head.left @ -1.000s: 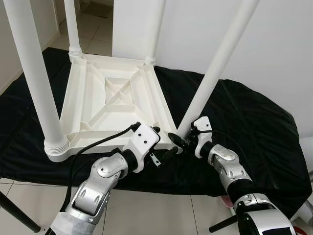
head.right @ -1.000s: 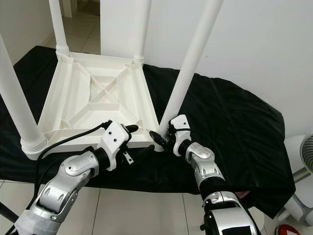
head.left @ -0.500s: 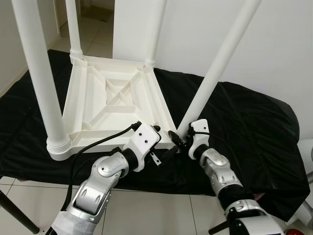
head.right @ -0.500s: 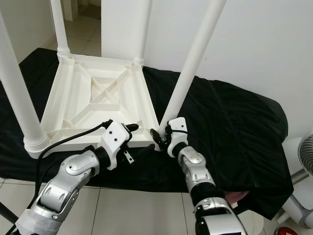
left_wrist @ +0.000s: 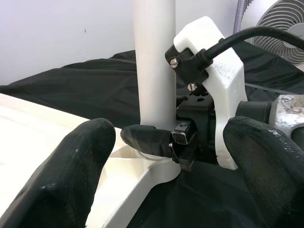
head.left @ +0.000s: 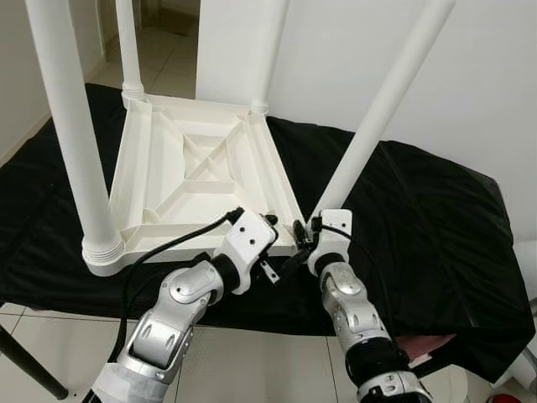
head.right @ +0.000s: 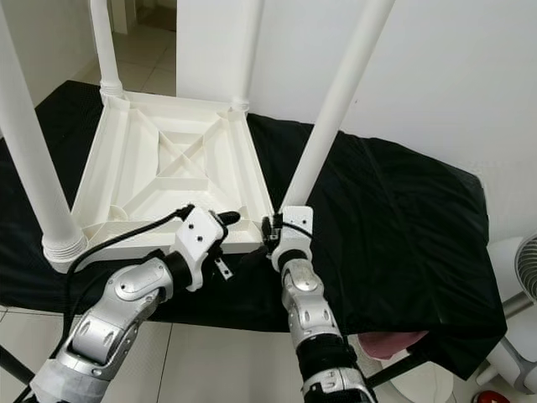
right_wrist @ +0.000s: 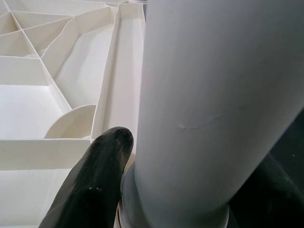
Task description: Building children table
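A white plastic children's table (head.left: 201, 168) lies upside down on a black cloth, with its legs pointing up. At the near right corner, my right gripper (head.left: 304, 238) is shut on the base of the near right leg (head.left: 377, 117). In the right wrist view that leg (right_wrist: 209, 109) stands between one black finger (right_wrist: 95, 180) and the other, which is mostly hidden. My left gripper (head.left: 281, 243) hovers just in front of the same corner, open and holding nothing. Its wide-spread fingers (left_wrist: 80, 166) frame the right gripper's camera mount (left_wrist: 213, 71).
The black cloth (head.left: 436, 218) covers a low platform that ends close in front of me, above a tiled floor. A white wall stands behind on the right. A fan (head.right: 524, 260) is at the far right, and a thick near left leg (head.left: 71, 134) rises beside my left arm.
My right forearm has swung in to the left beneath the table's corner, while its gripper stays at the leg base. The left arm has hardly moved. The camera has shifted slightly.
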Tool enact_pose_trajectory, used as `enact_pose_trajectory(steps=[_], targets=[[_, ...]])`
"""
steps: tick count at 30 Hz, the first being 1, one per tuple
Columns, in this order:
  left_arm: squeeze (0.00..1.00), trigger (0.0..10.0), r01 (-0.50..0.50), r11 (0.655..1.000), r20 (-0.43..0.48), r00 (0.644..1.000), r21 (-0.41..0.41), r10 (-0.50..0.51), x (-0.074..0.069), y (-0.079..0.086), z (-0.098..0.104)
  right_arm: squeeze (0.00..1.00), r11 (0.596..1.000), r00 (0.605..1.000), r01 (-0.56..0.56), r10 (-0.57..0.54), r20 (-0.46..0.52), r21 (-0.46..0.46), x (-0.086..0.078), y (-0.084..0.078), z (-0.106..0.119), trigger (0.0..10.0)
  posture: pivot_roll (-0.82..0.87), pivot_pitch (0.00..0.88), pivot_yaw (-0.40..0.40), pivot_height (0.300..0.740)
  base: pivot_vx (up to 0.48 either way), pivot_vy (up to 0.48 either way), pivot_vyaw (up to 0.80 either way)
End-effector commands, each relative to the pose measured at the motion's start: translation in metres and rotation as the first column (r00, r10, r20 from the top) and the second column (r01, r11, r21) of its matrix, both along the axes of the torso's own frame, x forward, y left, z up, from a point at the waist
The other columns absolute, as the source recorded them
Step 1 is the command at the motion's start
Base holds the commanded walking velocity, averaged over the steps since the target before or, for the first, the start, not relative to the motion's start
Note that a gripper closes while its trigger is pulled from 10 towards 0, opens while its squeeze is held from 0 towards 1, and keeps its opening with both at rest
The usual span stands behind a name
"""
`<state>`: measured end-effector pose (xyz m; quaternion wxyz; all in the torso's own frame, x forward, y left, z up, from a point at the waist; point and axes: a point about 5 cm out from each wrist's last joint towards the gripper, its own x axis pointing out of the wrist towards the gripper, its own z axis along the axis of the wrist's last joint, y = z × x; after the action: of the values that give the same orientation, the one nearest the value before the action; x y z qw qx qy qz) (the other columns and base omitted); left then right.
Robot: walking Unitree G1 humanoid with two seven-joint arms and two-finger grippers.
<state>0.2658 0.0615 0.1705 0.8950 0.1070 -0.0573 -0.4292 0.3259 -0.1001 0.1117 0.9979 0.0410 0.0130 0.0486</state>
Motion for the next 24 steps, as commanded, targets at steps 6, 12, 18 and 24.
enact_pose_trajectory(steps=[6,12,18,24], targets=[[0.00,10.0,-0.017,1.000,0.005,1.000,0.000,0.017,0.002,-0.001,-0.001,1.00,0.998,0.999,-0.032,0.032,0.017,0.046,-0.008,-0.015,0.002,10.0,0.06,0.000,-0.186,0.740,0.000,0.000,0.00],[0.00,10.0,-0.021,1.000,0.004,1.000,0.003,0.021,-0.001,0.002,-0.002,1.00,0.995,0.996,-0.071,0.068,0.056,0.067,-0.014,-0.031,0.006,10.0,0.06,0.000,-0.191,0.740,0.000,0.000,0.00],[0.00,10.0,-0.055,0.998,0.007,0.998,0.025,0.054,0.001,0.014,-0.003,0.00,0.977,0.978,-0.191,0.182,0.100,0.092,-0.018,-0.044,0.013,10.0,0.07,0.000,-0.202,0.740,0.000,0.000,0.00],[0.00,10.0,-0.009,0.999,-0.025,1.000,0.051,0.010,-0.013,0.012,-0.017,0.00,0.910,0.902,-0.414,0.415,0.122,-0.037,-0.020,-0.057,0.018,10.0,0.07,0.000,-0.207,0.740,0.000,0.000,0.00]])
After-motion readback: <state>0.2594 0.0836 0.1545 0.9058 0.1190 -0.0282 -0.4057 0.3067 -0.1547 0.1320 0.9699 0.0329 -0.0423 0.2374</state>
